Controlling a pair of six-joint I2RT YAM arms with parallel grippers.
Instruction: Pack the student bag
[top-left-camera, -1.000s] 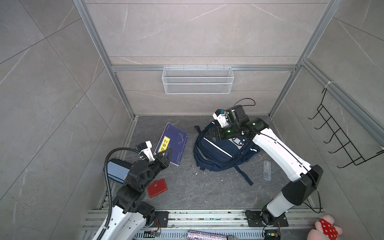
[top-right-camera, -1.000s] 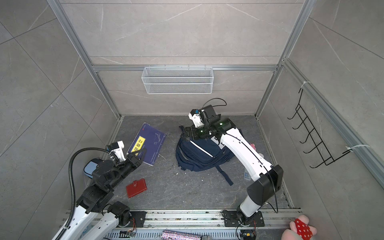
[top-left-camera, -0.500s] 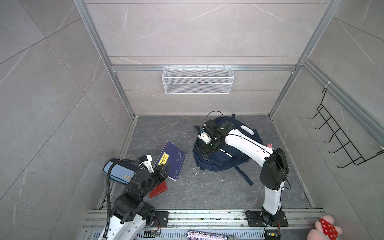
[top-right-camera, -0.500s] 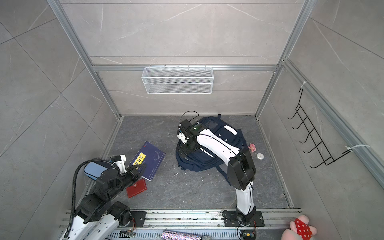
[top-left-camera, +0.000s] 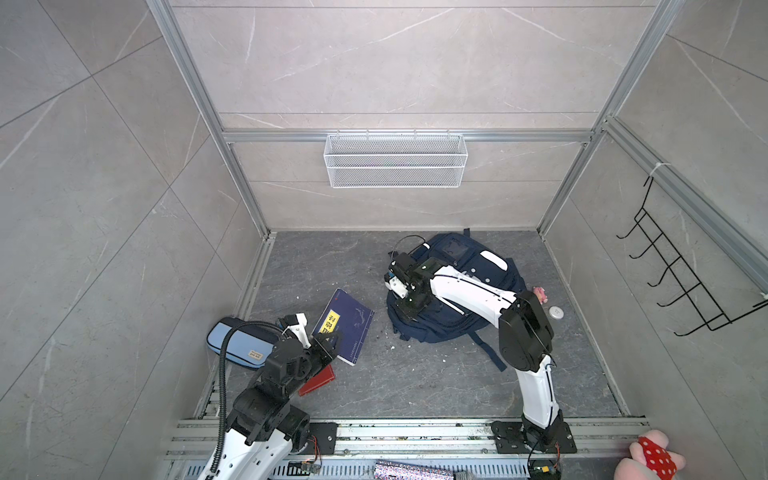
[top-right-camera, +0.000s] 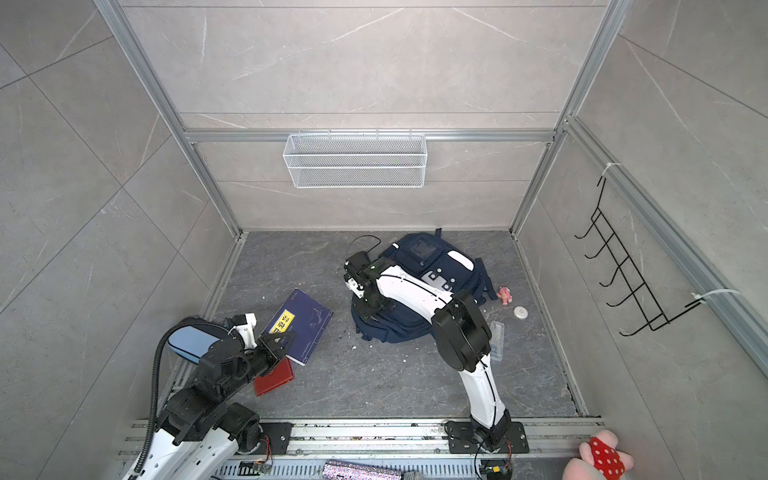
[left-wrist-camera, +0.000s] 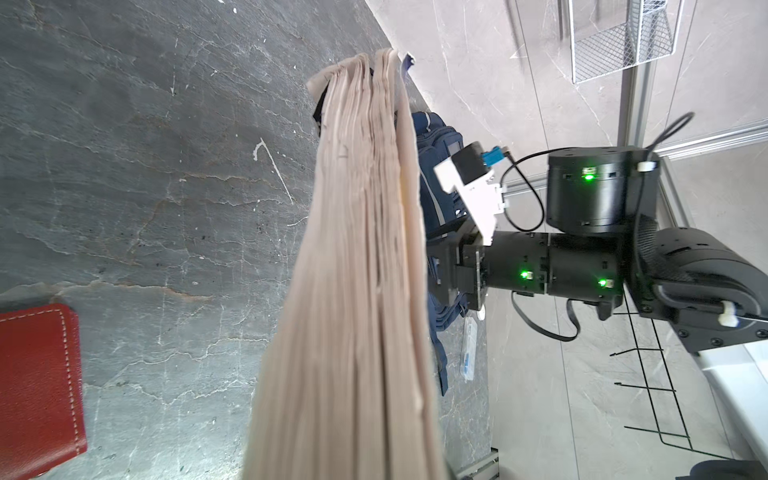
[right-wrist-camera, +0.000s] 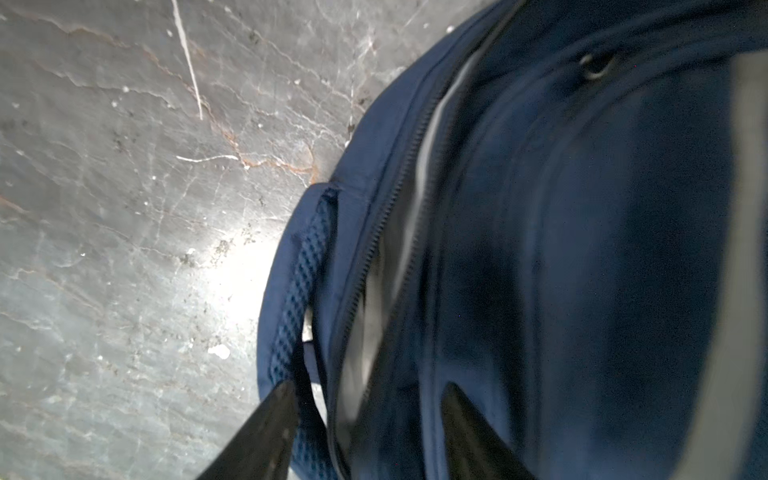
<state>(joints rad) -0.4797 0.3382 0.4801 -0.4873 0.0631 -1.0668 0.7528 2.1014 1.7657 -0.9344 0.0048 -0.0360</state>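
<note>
Both top views look down from high above the front rail (top-left-camera: 395, 432) toward the back wall (top-left-camera: 395, 83), basket (top-left-camera: 395, 162) at centre; side by side, they share nearly the whole floor (top-right-camera: 395, 382) and the bag (top-right-camera: 395, 328). The left wrist camera looks close along the page edges of the book (left-wrist-camera: 361, 291), across the floor to the bag and right arm (left-wrist-camera: 582, 274). The right wrist camera sits very near the bag's zip, fingers (right-wrist-camera: 257, 440) in frame.

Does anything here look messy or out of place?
Yes. White crumbs litter the floor beside the student bag, and a pink toy and a white disc lie loose nearby.
</note>
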